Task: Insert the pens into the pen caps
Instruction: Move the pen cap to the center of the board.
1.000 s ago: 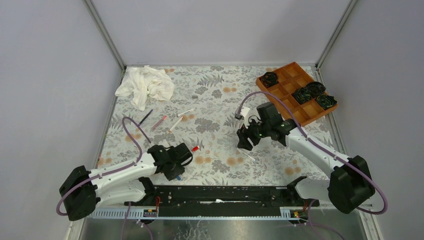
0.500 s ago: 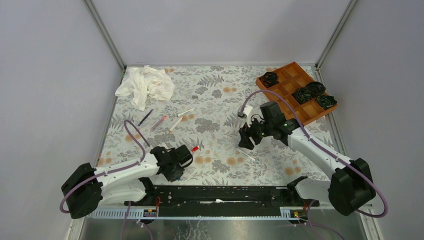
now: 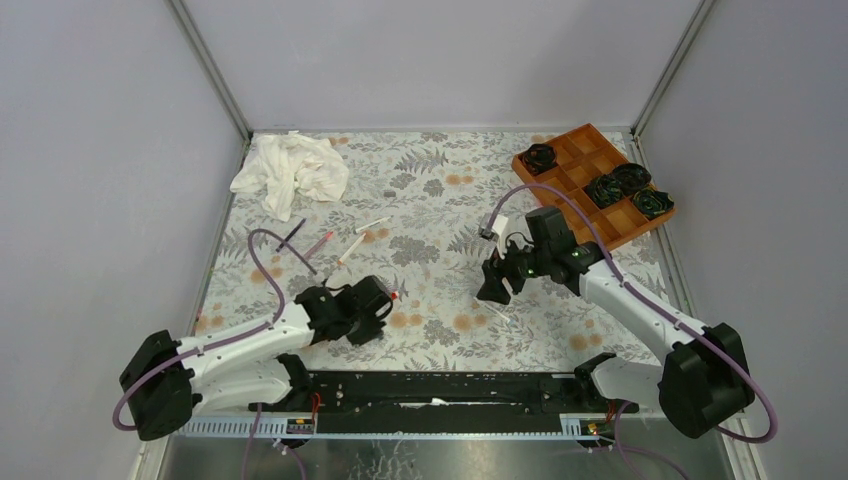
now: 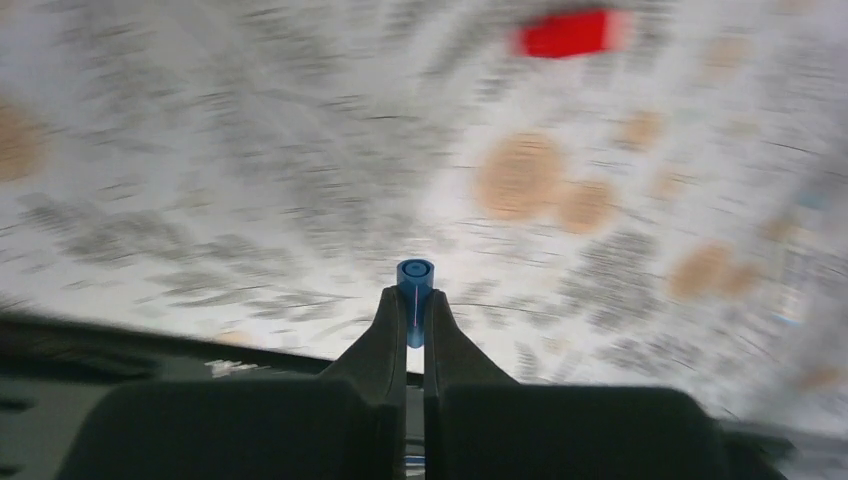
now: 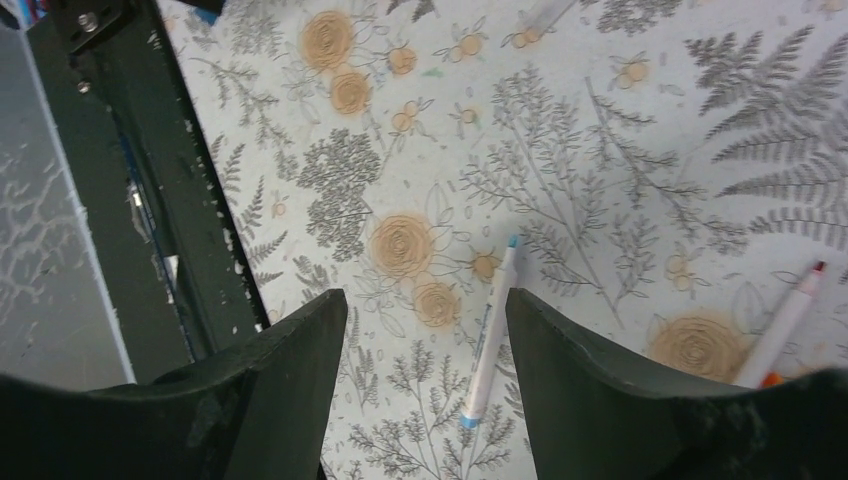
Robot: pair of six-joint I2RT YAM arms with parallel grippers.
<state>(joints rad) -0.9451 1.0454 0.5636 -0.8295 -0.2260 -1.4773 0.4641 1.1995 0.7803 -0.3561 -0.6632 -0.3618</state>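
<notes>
In the left wrist view a small blue pen cap [image 4: 415, 285] stands upright between the fingertips of my left gripper [image 4: 415, 302], which is shut on it above the floral mat. A red pen cap [image 4: 565, 32] lies farther out; from above this red cap [image 3: 392, 296] sits just right of the left gripper [image 3: 376, 302]. My right gripper [image 5: 425, 330] is open and hovers over a white pen with a blue tip [image 5: 490, 335], which lies nearer its right finger. A second pen with a red tip [image 5: 785, 325] lies to the right. Three light pens [image 3: 350, 250] and a dark pen [image 3: 291, 235] lie at mid-left.
A crumpled white cloth [image 3: 290, 172] lies at the back left. An orange compartment tray [image 3: 577, 150] with black rosette objects [image 3: 607, 188] stands at the back right. A black rail [image 3: 440, 385] runs along the near edge, also seen as the dark rail [image 5: 150, 180] beside the right gripper.
My left gripper has closed on the blue cap and swung right toward the red cap. The right gripper has barely moved, still open.
</notes>
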